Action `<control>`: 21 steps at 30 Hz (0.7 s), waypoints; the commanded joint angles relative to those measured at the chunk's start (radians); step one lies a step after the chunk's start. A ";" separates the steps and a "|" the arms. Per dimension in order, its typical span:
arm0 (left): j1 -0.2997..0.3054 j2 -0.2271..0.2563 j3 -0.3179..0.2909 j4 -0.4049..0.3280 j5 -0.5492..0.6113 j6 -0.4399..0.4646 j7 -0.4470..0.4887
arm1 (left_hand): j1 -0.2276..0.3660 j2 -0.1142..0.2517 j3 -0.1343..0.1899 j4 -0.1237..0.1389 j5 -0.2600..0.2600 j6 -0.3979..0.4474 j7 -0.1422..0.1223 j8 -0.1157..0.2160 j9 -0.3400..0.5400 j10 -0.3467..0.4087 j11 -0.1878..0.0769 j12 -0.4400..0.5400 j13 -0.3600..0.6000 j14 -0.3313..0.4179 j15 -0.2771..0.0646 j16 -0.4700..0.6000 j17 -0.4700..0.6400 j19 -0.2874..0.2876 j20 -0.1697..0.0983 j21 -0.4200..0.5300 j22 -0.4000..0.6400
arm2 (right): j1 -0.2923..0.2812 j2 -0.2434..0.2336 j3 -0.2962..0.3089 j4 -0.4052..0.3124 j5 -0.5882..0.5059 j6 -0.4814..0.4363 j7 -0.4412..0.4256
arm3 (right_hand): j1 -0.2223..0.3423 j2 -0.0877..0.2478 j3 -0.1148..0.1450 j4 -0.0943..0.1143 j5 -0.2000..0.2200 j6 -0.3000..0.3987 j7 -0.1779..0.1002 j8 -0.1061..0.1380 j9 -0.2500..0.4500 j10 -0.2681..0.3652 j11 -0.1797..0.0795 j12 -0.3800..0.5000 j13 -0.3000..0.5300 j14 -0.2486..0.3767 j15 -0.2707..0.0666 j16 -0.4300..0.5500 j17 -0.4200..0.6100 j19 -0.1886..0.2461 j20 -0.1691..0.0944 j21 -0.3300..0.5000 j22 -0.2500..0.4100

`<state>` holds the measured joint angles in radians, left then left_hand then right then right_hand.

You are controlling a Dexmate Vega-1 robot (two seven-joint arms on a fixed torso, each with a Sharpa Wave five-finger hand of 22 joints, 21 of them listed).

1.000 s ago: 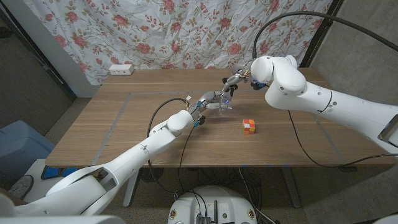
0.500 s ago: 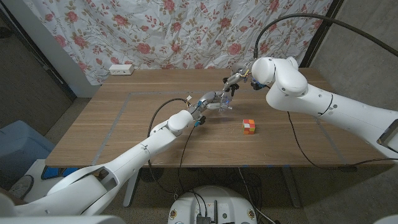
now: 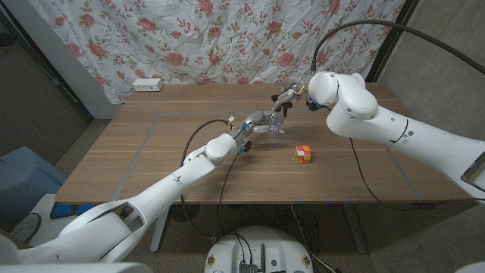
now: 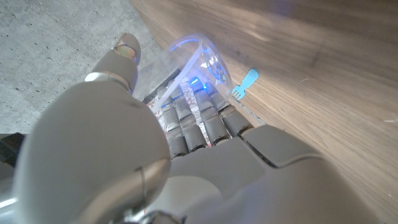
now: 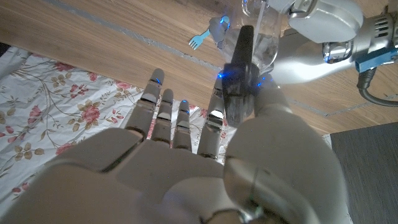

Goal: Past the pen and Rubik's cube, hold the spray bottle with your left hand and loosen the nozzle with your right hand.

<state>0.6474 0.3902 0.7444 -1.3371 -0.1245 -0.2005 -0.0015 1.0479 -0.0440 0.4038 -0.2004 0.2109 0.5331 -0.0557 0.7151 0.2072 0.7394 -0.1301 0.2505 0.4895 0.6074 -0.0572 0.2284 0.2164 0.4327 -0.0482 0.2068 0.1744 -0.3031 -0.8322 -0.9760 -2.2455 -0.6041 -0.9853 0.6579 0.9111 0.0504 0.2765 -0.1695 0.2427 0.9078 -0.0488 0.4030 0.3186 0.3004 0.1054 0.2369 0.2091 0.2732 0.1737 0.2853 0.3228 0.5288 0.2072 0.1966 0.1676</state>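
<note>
Left hand (image 3: 258, 121) is grasping the clear bottle (image 3: 274, 125) at frame centre; right hand (image 3: 286, 96) is pinching its nozzle (image 5: 239, 46); cube (image 3: 304, 154) is lying apart.

Above the table (image 3: 136, 152), the bottle (image 3: 274, 123) was held near the middle, between the left hand (image 3: 255, 122) on its left and the right hand (image 3: 286, 96) behind and above it. The cube (image 3: 304, 153) lay nearer the robot, to the bottle's right. A power strip (image 3: 148, 85) sat at the far left edge.

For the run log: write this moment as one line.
left hand: grips spray bottle | right hand: at nozzle, grasp unclear | Rubik's cube: on table, nearer than bottle
</note>
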 commanded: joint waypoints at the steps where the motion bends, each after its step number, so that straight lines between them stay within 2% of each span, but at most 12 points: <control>1: -0.001 0.000 0.004 -0.004 0.001 0.008 -0.006 | -0.176 0.184 0.041 0.032 -0.002 0.030 0.028 0.007 0.001 0.007 0.002 0.001 0.003 0.008 -0.100 -0.005 0.003 0.004 -0.008 0.001 0.006 | -0.036 -0.010 0.032 -0.020 0.026 0.010 -0.052 | 0.023 0.007 0.011 -0.004 -0.001 0.026 -0.008 0.011 0.001 0.017 -0.015 0.005 0.002 0.007 -0.015 0.011 0.005 0.018 -0.001 0.007 0.001; 8: 0.004 0.002 0.003 -0.009 0.003 0.008 0.000 | -0.176 0.185 0.043 0.031 -0.002 0.029 0.028 0.006 0.001 0.007 0.001 0.001 0.003 0.008 -0.099 -0.005 0.003 0.004 -0.007 0.001 0.006 | -0.048 -0.014 0.051 -0.026 0.058 0.017 -0.072 | 0.039 0.009 0.017 -0.005 -0.002 0.052 -0.025 0.020 -0.004 0.027 -0.025 0.004 0.002 0.010 -0.023 0.014 0.008 0.026 -0.003 0.006 0.001; 21: 0.018 0.012 -0.001 -0.030 0.006 0.016 0.009 | -0.175 0.184 0.043 0.029 -0.003 0.030 0.027 0.006 0.001 0.007 0.001 0.001 0.004 0.008 -0.100 -0.004 0.004 0.004 -0.007 0.001 0.006 | -0.049 -0.022 0.058 -0.037 0.085 0.017 -0.097 | 0.050 0.009 0.020 -0.004 -0.002 0.057 -0.025 0.020 -0.008 0.038 -0.025 0.004 0.002 0.013 -0.028 0.017 0.011 0.029 -0.006 0.003 0.001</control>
<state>0.6552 0.3950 0.7468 -1.3527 -0.1220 -0.1907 0.0003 1.0477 -0.0442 0.4078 -0.2045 0.2109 0.5355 -0.0529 0.7151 0.2071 0.7389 -0.1300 0.2496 0.4893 0.6074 -0.0572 0.2284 0.2162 0.4327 -0.0482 0.2068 0.1743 -0.3435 -0.8478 -0.9316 -2.2727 -0.5452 -0.9722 0.5889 0.9506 0.0583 0.2891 -0.1736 0.2360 0.9168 -0.0398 0.4180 0.3085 0.3236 0.0821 0.2367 0.2092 0.2861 0.1534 0.2931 0.3322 0.5501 0.2072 0.1966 0.1676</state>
